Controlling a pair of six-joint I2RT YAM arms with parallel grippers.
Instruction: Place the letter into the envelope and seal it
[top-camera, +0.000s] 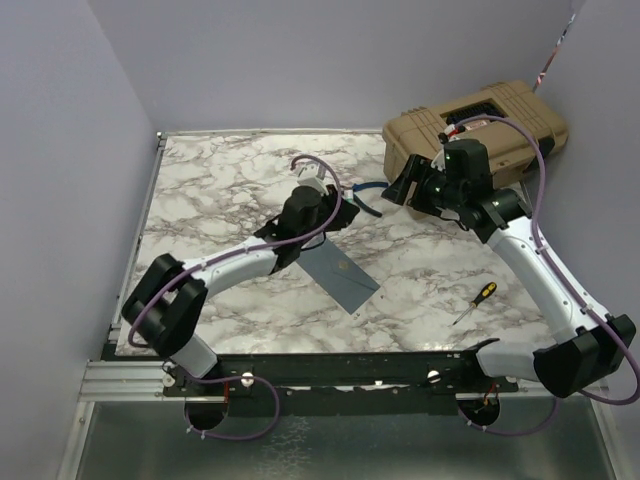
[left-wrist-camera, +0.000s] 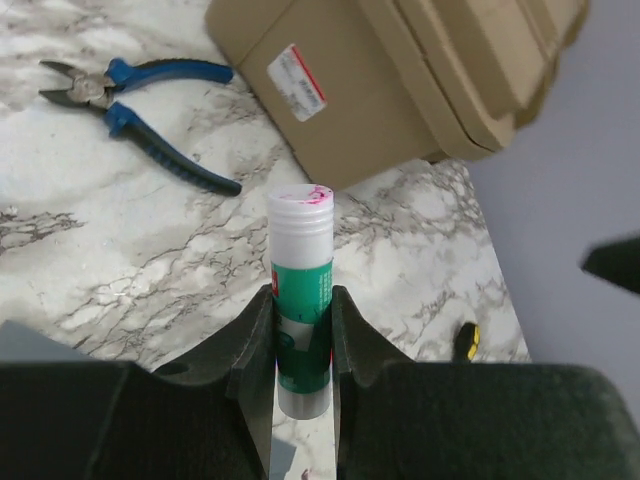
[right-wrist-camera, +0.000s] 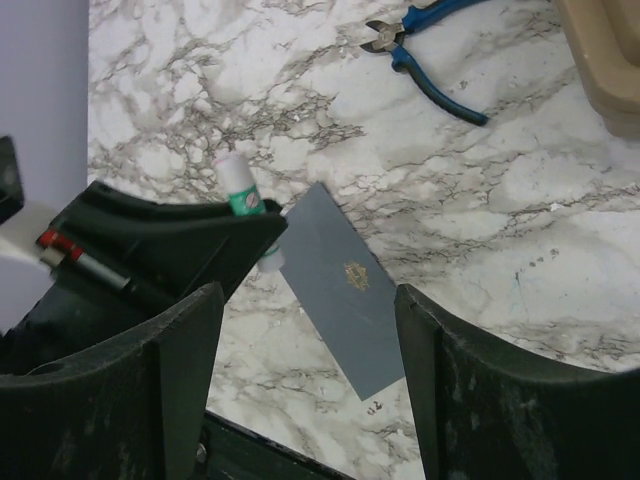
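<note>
gripping a capped glue stick (left-wrist-camera: 298, 230), the left end effector (left-wrist-camera: 301, 300) is hovering beside the envelope (right-wrist-camera: 345, 290), which is lying flat on the surface (top-camera: 220, 180). the right end effector (right-wrist-camera: 308, 300) is hanging open above, holding nothing. the letter is not showing, so probably inside; gluing and folding the flap are seemingly done.

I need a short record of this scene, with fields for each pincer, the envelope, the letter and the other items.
left pincer: shut on glue stick
right pincer: open, empty, raised above the table
envelope: lies flat on the table, next to the left pincer
letter: not visible
other items: pliers, screwdriver, tan case
</note>
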